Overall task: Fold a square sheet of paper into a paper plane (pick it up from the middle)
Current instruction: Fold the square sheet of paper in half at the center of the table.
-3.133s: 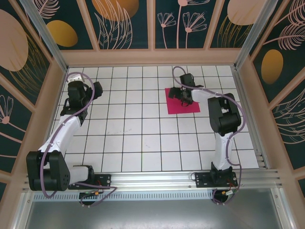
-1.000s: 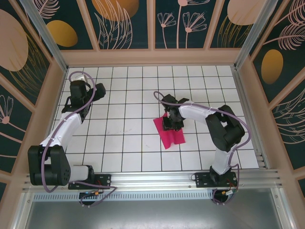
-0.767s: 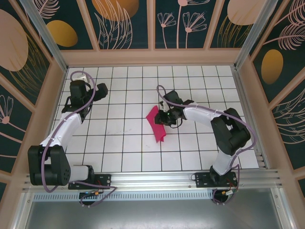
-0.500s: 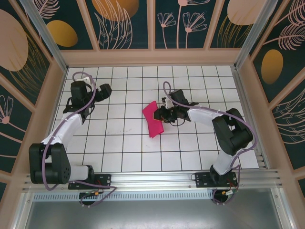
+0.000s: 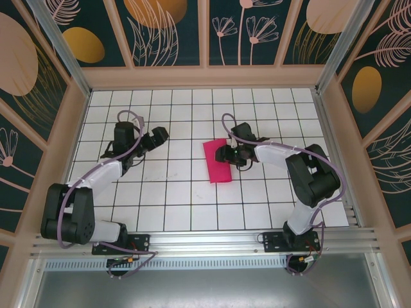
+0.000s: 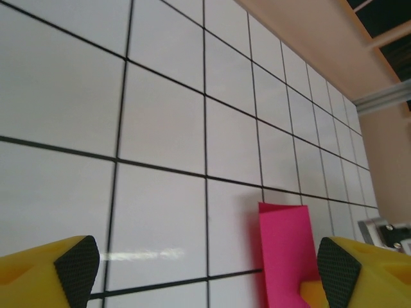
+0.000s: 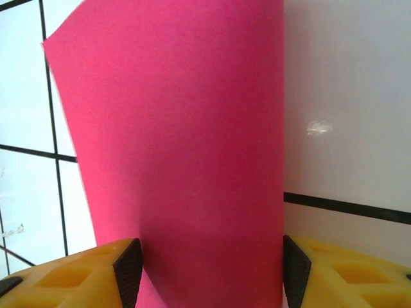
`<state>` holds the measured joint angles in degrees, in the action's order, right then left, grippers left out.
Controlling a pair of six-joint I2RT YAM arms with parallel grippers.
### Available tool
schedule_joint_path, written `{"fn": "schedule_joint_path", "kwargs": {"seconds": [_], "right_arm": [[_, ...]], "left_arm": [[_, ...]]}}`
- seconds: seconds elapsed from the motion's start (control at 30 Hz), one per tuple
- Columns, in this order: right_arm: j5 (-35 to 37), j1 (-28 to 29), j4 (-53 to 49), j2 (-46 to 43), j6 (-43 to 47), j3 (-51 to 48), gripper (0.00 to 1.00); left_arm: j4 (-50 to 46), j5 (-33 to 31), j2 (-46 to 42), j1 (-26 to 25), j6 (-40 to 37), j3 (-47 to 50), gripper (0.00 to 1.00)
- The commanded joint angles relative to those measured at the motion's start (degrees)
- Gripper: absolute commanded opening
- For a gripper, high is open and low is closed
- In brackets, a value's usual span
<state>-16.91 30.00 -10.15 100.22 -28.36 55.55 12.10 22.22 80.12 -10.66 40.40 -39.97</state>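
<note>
Currently the right hand (image 5: 226, 154) is being held with its fingers (image 7: 64, 276) partly apart. The square sheet of paper (image 5: 217, 162) is being bracketed between them, only one of its long edges meeting a pad; whether it is being squeezed cannot be told. The sheet is being seen as a narrow strip near the middle of the tiled surface (image 5: 173, 192), just left of that hand. The left hand (image 5: 159, 135) is being kept spread and empty, raised above the surface, with the sheet ahead of it. Against half a second ago, the sheet is being shown straighter and slightly further right, and the left hand is being brought nearer the centre.
</note>
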Motion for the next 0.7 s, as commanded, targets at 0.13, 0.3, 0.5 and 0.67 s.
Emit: {"fn": "schedule_joint_path", "kwargs": {"seconds": [0.13,0.3,0.5,0.67], "right_arm": [[2.02,-0.33,1.78,-0.64,-1.35,-0.36,0.61],[0.42,-1.86,4.07,-1.74,-4.18,-2.59,0.60],[-2.70,-3.70,8.57,-4.96,-6.31,-6.61,0.60],[-3.58,-4.38,9.49,-6.16,-7.05,-8.15,0.60]], "left_arm": [[8.66,4.53,4.55,-8.02,9.04,2.02,0.89],[15.64,7.55,9.44,-13.64,13.86,1.84,0.84],[24.94,10.85,17.24,-19.19,19.00,-0.33,0.72],[26.76,11.43,23.01,-21.78,20.19,-3.22,0.62]]}}
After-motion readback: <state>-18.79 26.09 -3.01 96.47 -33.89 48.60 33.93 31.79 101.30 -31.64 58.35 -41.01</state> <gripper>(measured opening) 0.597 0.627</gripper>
